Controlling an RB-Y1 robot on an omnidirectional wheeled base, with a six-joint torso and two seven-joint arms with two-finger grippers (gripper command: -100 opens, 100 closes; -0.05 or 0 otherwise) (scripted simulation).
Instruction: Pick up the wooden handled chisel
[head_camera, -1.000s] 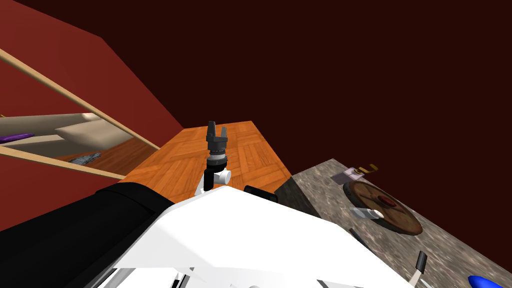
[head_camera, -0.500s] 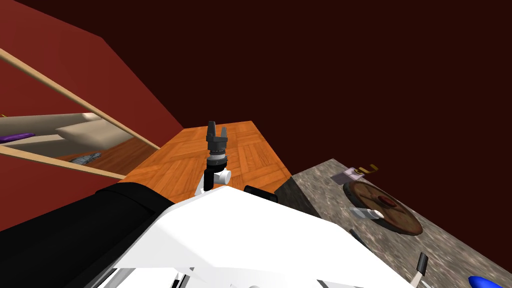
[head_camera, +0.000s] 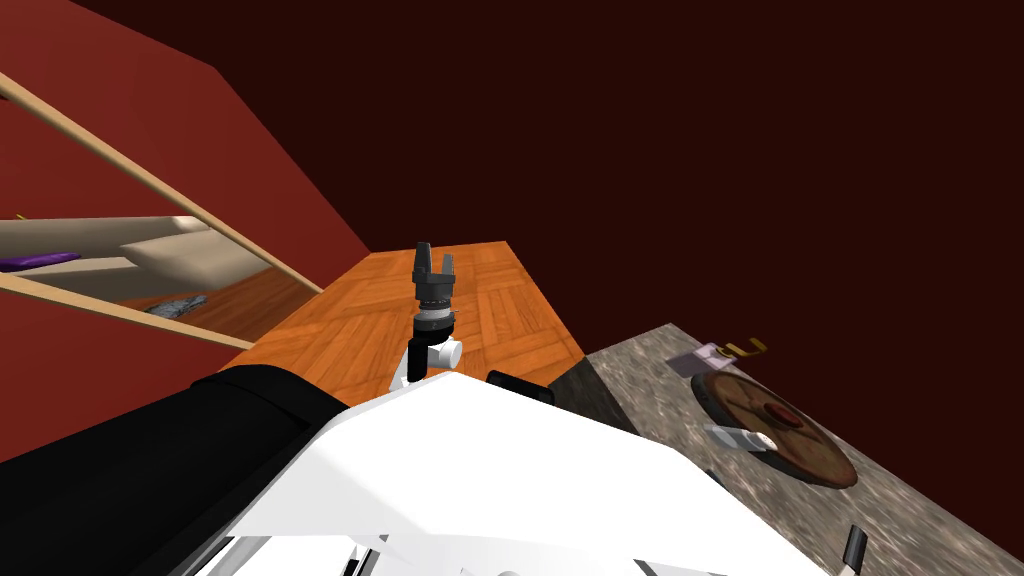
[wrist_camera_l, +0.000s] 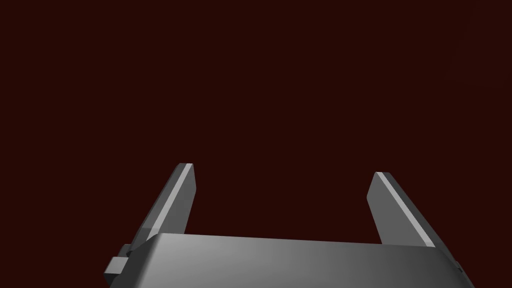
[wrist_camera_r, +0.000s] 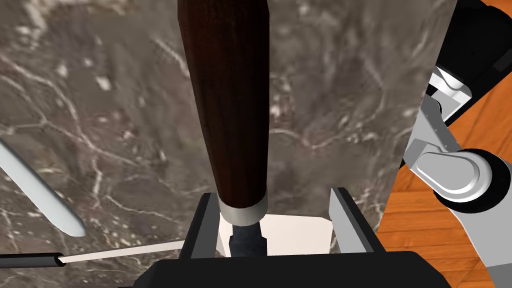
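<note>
Basically pre-grasp: right gripper open, straddling the dark-brown wooden-handled chisel with grey ferrule on the veined grey stone counter (my 4 o'clock), off-centre toward one finger; next: centre, close, lift; left gripper open, parked at 12 o'clock.

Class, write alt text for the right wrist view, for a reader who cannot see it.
A dark brown wooden chisel handle with a silver collar sits between the open fingers of the right gripper, close to one of them, over a grey marbled counter. A round-ended light grey blade lies on the counter to one side.
</note>
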